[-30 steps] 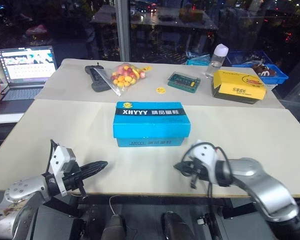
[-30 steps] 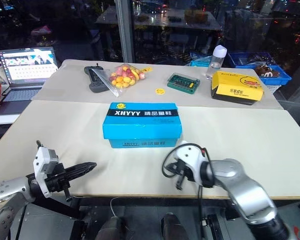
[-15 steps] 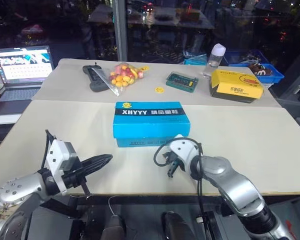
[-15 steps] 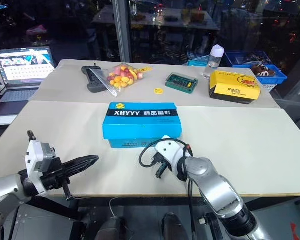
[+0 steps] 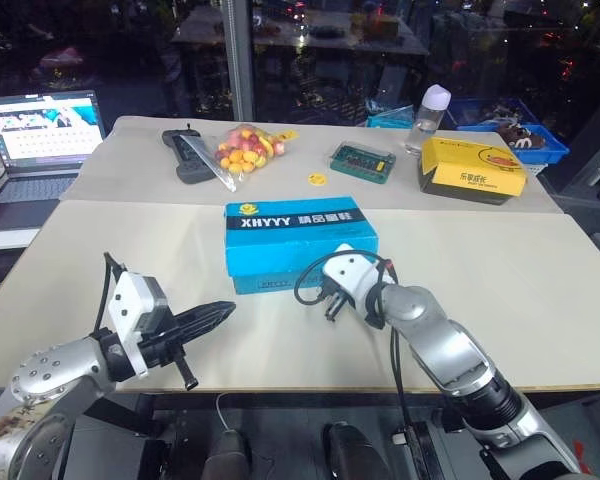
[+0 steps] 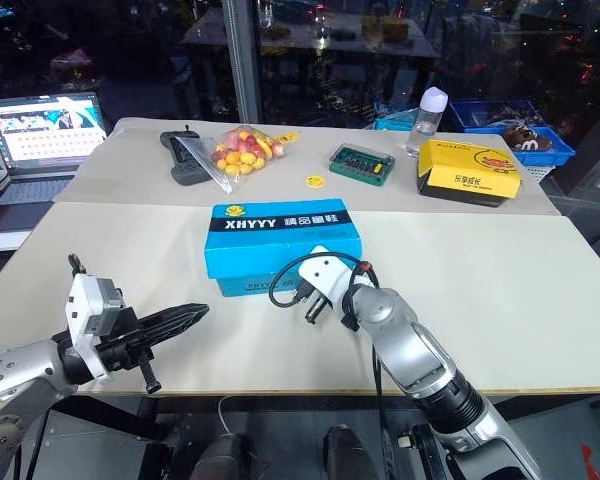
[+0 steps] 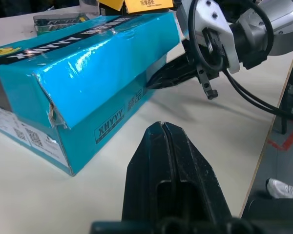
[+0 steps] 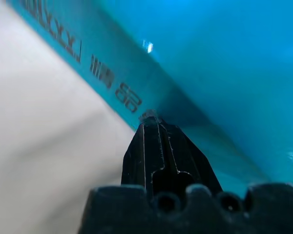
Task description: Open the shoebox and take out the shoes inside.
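Shoebox sits closed near the middle of the counter, long axis running across the robot's front, black "XHYYY" band along the lid top. Shoes presumably inside; nothing of them visible.

Right end effector has its fingers pressed together, holding nothing, tips at the near long side of the box, right at the seam where the lid skirt overlaps the base. Right wrist view puts the tips against that seam line, just under the lid's lower edge. Whether they are actually wedged beneath the skirt or merely touching the face: cannot tell.

Left end effector also closed and empty, hovering over the counter well short of the box's left front corner, pointing toward it.

Key relation: box lies directly ahead of the right end effector, lid edge just above its tips. Right arm is clearly the nearer one. Judged next move: lift upward from that seam to hinge the lid open. Risk: the whole light box may tip or slide instead, unless the left arm steadies it.
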